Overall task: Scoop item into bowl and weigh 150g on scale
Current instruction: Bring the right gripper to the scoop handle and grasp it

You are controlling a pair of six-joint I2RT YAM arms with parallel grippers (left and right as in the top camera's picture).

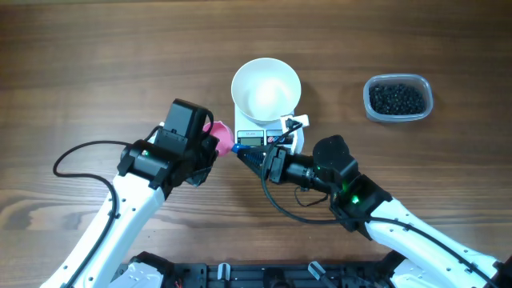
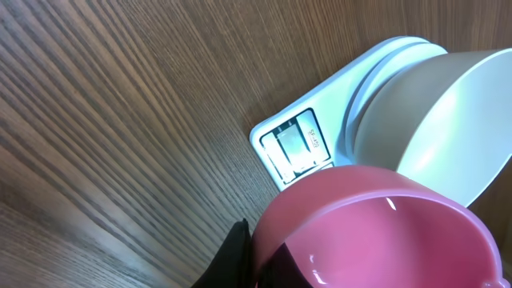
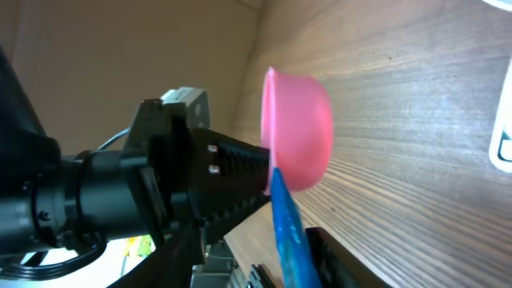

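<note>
Left jaws are clamped shut on the pink scoop, gripping it at the cup. I'm holding it well above the table, just beside the front corner of the scale. From my left wrist, the pink cup fills the lower part of the view, its hollow facing the camera, with the scale's grey display right behind it.

The scoop's blue handle pokes out toward my right side, and my right jaws sit right at it, nose to nose with the left ones. I cannot tell whether they are pinching the handle or standing open around it.

The bowl sits squarely on the scale's platform, upright, its inside plain white. It is just beyond the scoop.

The beads are a dark heap inside the clear tub, well off to my right on the far side of the table, apart from the scale and from both arms.
</note>
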